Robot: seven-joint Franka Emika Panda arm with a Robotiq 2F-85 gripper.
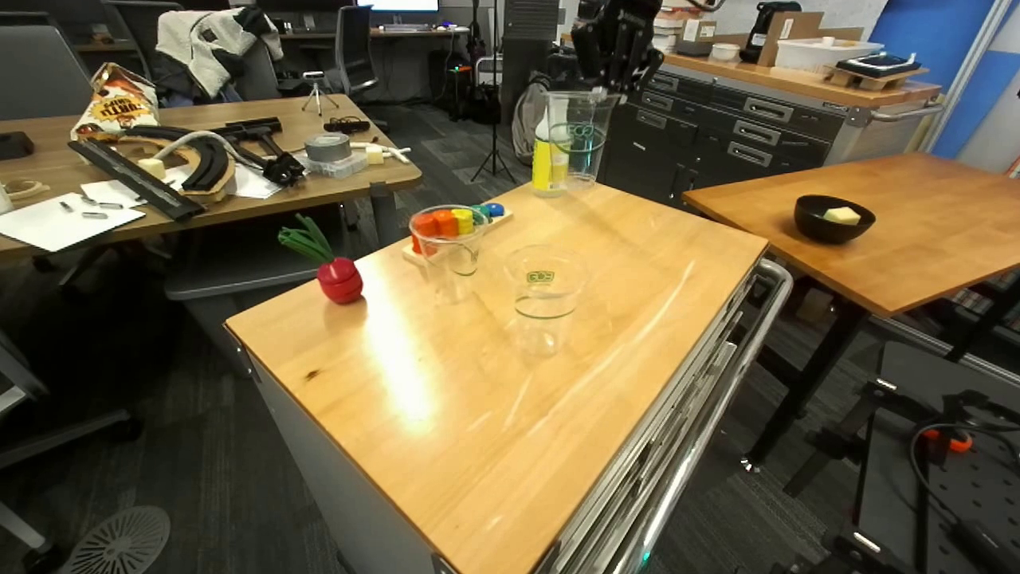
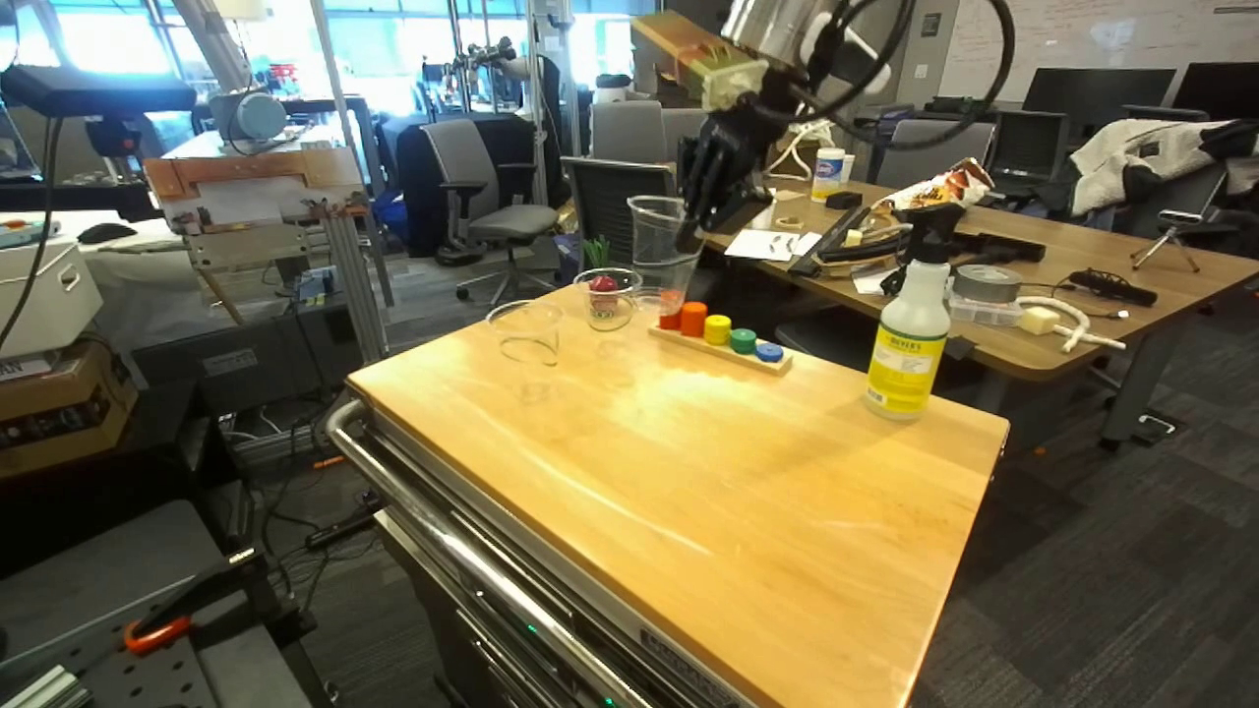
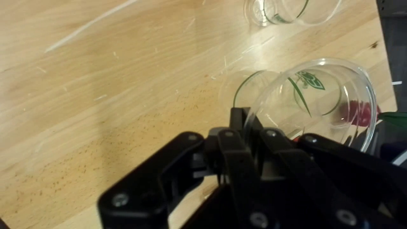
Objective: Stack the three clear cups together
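Note:
My gripper (image 1: 610, 86) is shut on the wall of a clear cup (image 1: 588, 147) near its rim and holds it in the air. In an exterior view the held cup (image 2: 661, 246) hangs near the fingertips (image 2: 690, 231). A second clear cup (image 1: 546, 299) stands upright on the wooden top; it also shows in an exterior view (image 2: 531, 339). A third clear cup (image 1: 452, 259) stands upright beside it, also seen in an exterior view (image 2: 607, 313). In the wrist view the held cup (image 3: 318, 68) covers one standing cup, whose outline is hard to separate; another cup (image 3: 260, 12) lies at the top edge.
A yellow-labelled spray bottle (image 2: 900, 359) stands on the top. A rack of coloured pegs (image 2: 728, 334) sits near the third cup. A red toy radish (image 1: 340, 279) is at the edge. A metal rail (image 1: 717, 414) runs along one side. A black bowl (image 1: 829, 223) is on another table.

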